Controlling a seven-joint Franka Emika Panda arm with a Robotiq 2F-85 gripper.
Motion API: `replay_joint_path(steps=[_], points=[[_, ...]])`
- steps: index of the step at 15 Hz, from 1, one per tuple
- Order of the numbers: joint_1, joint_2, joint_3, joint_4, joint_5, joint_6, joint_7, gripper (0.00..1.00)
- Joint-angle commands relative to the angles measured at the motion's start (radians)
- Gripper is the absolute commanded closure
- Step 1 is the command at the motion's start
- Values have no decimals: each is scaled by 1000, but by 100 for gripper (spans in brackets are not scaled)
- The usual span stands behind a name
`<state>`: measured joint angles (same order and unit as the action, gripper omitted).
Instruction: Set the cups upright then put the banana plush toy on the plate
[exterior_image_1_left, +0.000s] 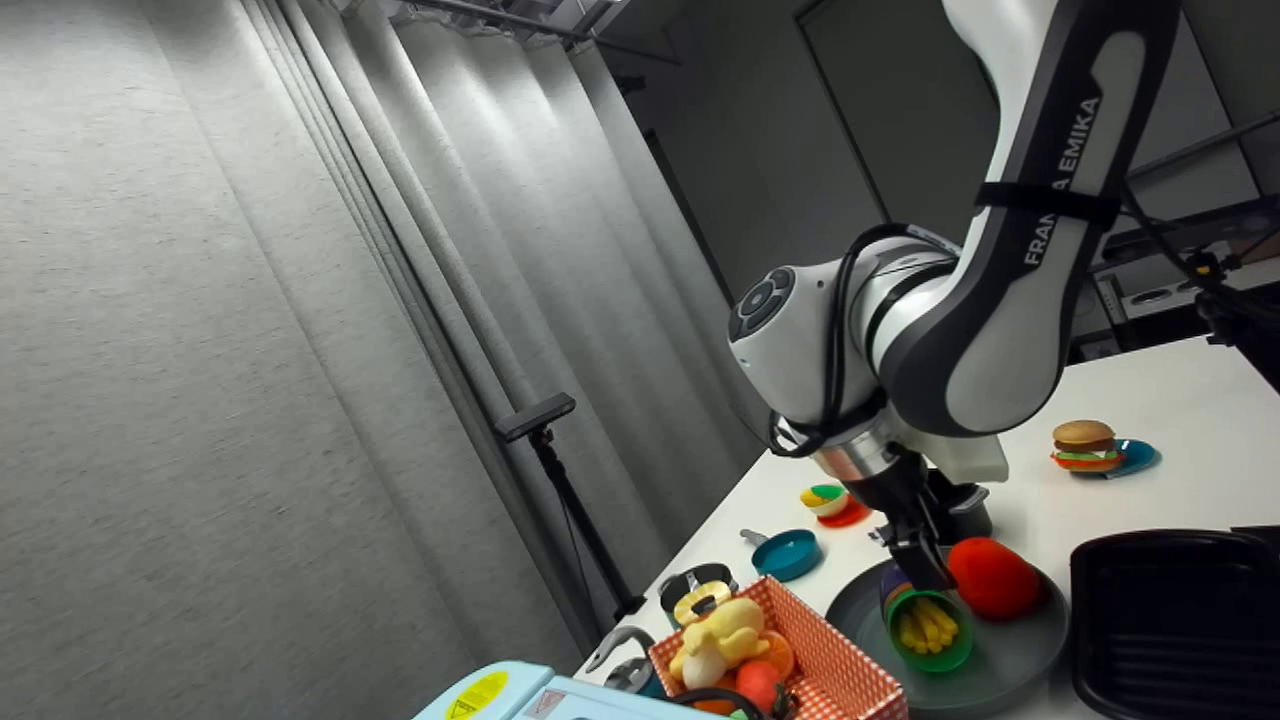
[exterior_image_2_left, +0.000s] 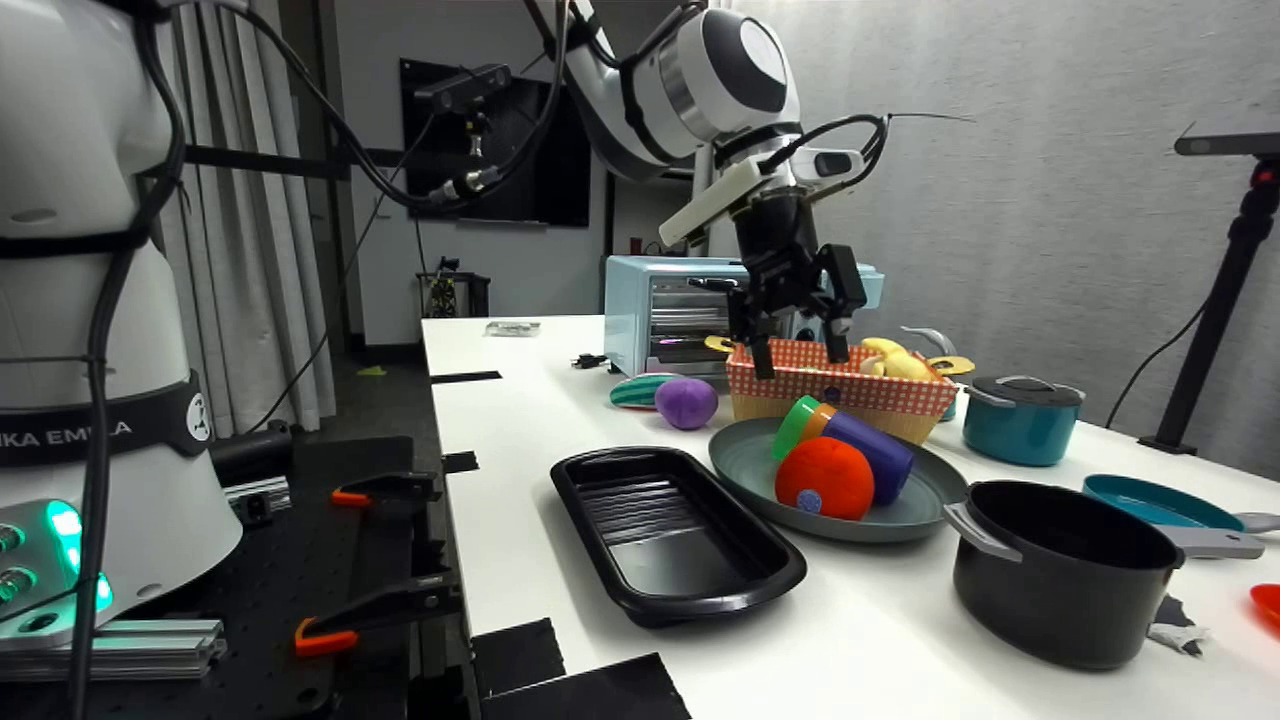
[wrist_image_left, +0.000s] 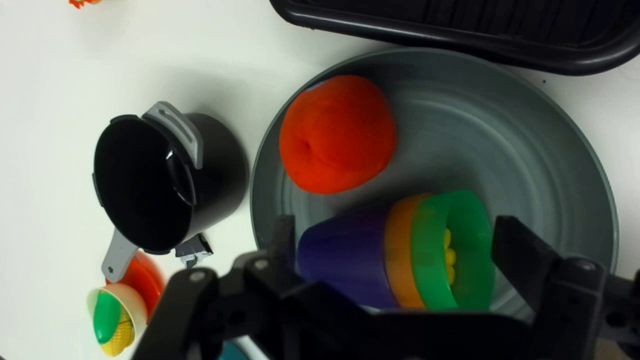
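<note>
Nested purple, orange and green cups (wrist_image_left: 345, 255) lie on their side in a large grey round dish (wrist_image_left: 500, 130). Yellow pieces (wrist_image_left: 450, 257) show inside the green cup. In the wrist view my gripper (wrist_image_left: 400, 244) is open, one finger past the purple base and one past the green rim. It shows above the dish in both exterior views (exterior_image_2_left: 800, 352). A yellow plush (exterior_image_1_left: 735, 630), seemingly the banana toy, lies in the checked basket (exterior_image_1_left: 835, 655); its dark markings do not show. The red plate (wrist_image_left: 145, 275) lies partly hidden under a cream bowl (wrist_image_left: 132, 300).
A round red plush (wrist_image_left: 337, 135) sits beside the cups. A black tray (exterior_image_2_left: 680, 540) and a black pot (exterior_image_2_left: 1060, 600) flank the grey dish. A purple plush (exterior_image_2_left: 686, 402) lies by the basket. A toy burger (exterior_image_1_left: 1085, 445) and teal pan (exterior_image_1_left: 787, 553) lie farther off.
</note>
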<state>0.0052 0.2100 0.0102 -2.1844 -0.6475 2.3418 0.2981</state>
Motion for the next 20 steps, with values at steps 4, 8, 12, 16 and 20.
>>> replay_joint_path(steps=[4,8,12,16,20], points=[[54,116,-43,84,-90,41,40,0],[72,169,-67,120,-164,65,63,0],[92,207,-92,139,-286,76,123,0],[93,224,-94,148,-389,67,177,25],[94,221,-81,146,-462,49,213,52]])
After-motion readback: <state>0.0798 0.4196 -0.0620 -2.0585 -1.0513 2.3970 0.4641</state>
